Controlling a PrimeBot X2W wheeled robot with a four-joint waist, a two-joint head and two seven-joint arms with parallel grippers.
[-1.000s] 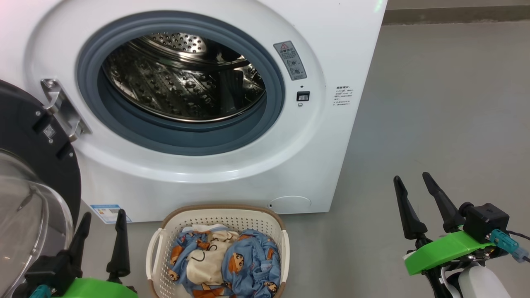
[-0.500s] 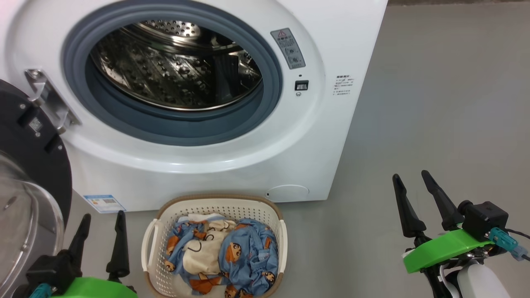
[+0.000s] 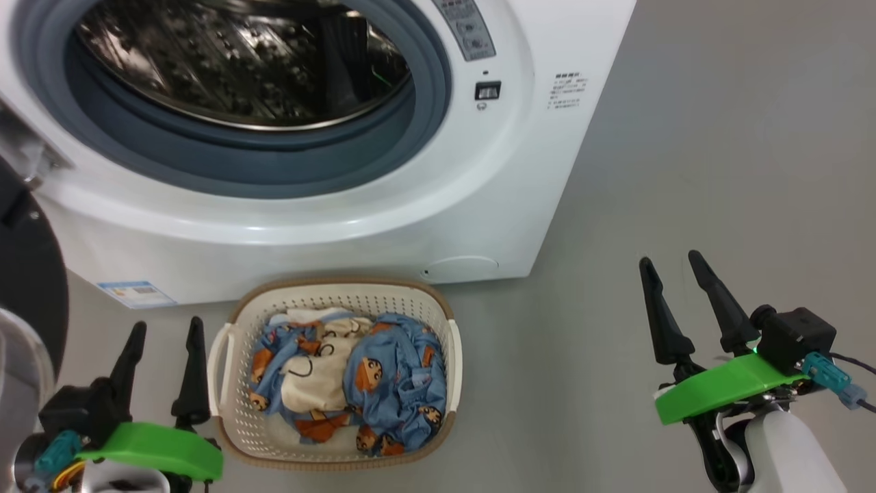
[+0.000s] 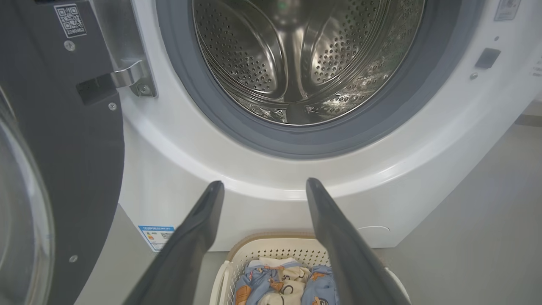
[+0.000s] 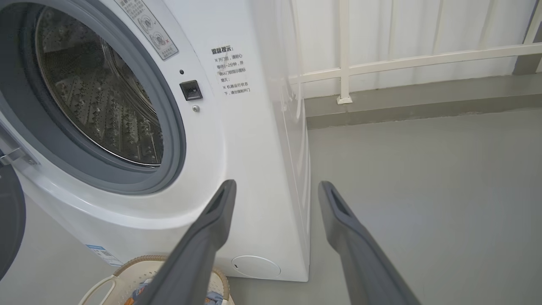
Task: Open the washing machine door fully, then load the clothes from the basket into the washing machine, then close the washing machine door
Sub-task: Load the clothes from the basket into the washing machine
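**Wide fingers, clothes waiting**

Left fingers (image 3: 194, 370) and right fingers (image 3: 660, 322) are gaping empty either side of the basket (image 3: 342, 282), where the clothes (image 3: 356, 370) are lying before the open washing machine (image 3: 479, 205). A shallow pinch risks trailing fabric snagging the basket rim.

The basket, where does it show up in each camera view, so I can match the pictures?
Head view: basket low, left of centre, just below the washing machine.
Left wrist view: basket at the bottom edge, centre, cut off.
Right wrist view: basket in the bottom left, cut off.
Shared landmark: the machine's round cover, right of the basket in each.
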